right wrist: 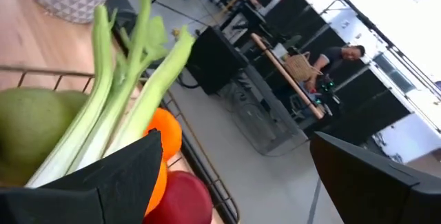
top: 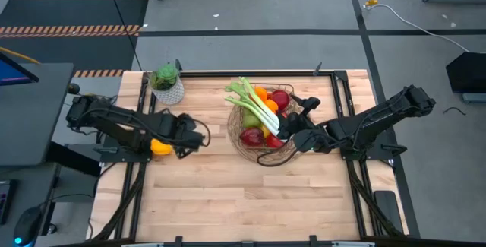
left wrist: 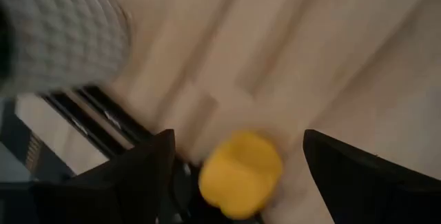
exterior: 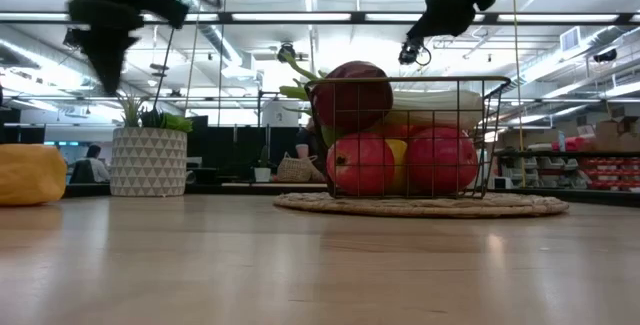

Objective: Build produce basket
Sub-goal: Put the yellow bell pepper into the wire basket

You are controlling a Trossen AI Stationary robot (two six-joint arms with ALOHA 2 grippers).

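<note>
The wire basket [top: 262, 128] stands on a round woven mat [exterior: 420, 205] and holds red apples [exterior: 360, 163], two oranges [right wrist: 167, 136], a green pear [right wrist: 31, 127] and a long leek [top: 258, 109] lying across the top. My right gripper [top: 293, 130] hangs open above the basket's right side near the leek's white end [exterior: 440, 100], apart from it. A yellow pepper [top: 159, 147] rests on the table near the left edge. My left gripper [left wrist: 238, 136] is open and raised [exterior: 110, 60] above the pepper [left wrist: 241, 172].
A leafy plant in a white patterned pot [top: 167, 86] stands at the far left corner of the table. Dark rails [left wrist: 103, 124] run along the left edge beside the pepper. Bare wood [top: 250, 201] fills the near half. People [right wrist: 348, 52] sit in the room beyond.
</note>
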